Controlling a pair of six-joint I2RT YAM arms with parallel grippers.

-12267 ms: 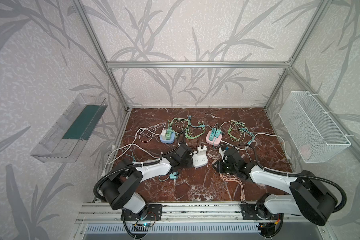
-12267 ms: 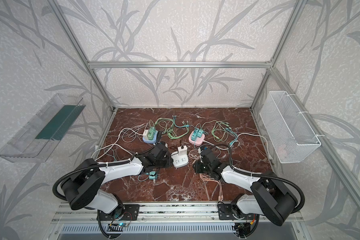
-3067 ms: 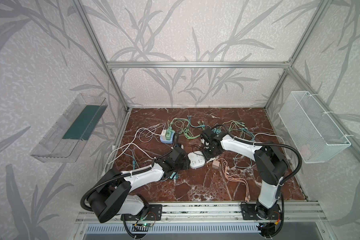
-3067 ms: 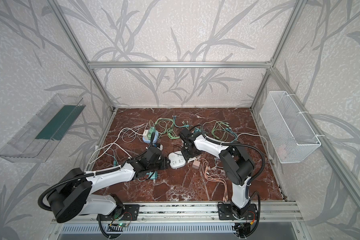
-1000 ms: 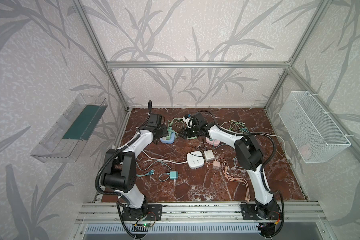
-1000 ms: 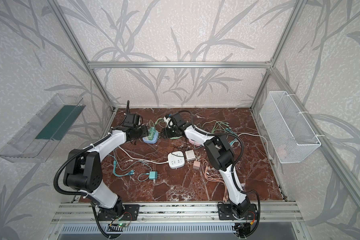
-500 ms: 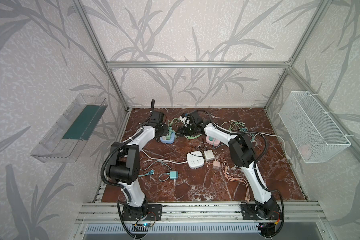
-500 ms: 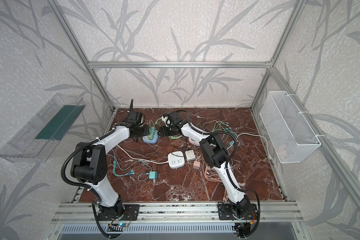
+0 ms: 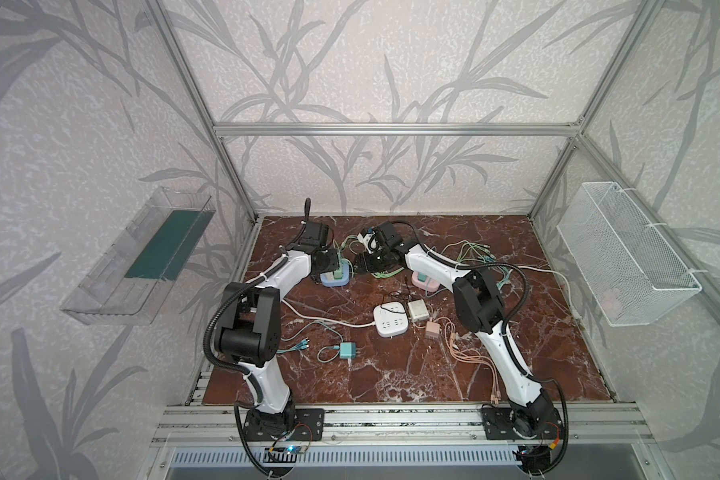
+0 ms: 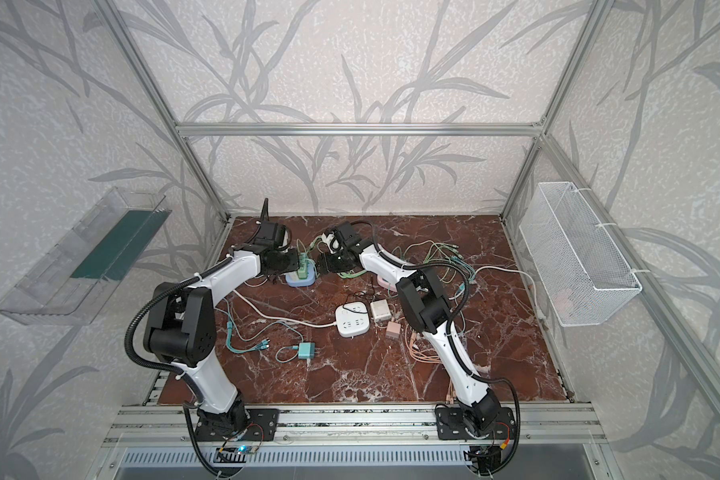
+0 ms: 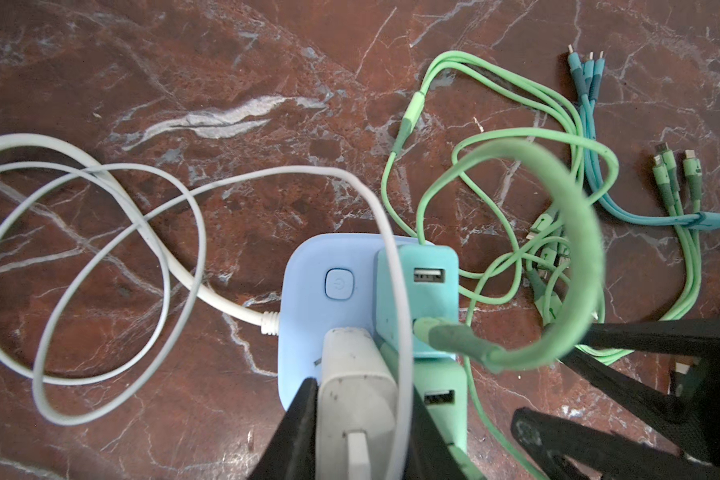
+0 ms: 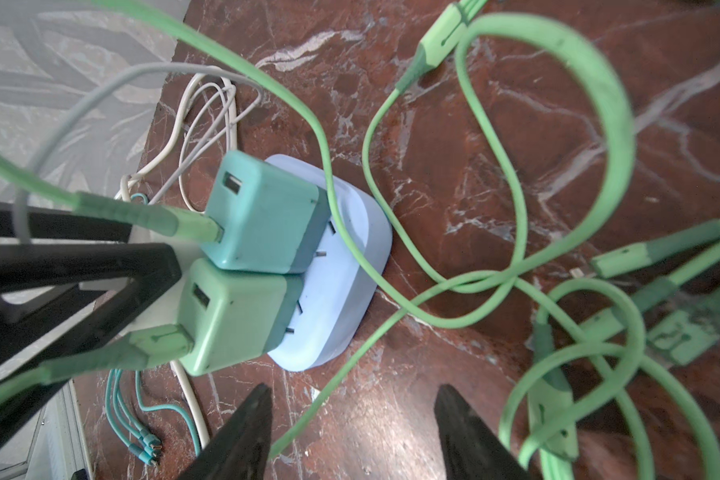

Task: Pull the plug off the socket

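A blue socket lies at the back left of the marble floor with three plugs standing in it. In the left wrist view my left gripper is shut on the white plug, one black finger on each side; the socket's power button shows beside it. A teal plug and a green plug sit next to it. My right gripper hovers open just right of the socket, with a thin green cable crossing between its fingers. In both top views the two grippers flank the socket.
Loops of green cable and a white cord lie around the socket. Nearer the front are a white power strip, a white charger, a pink charger and a teal charger. A wire basket hangs on the right wall.
My left gripper has closed onto the white plug. Both arms have settled in closer at the blue socket; the right gripper stays open.
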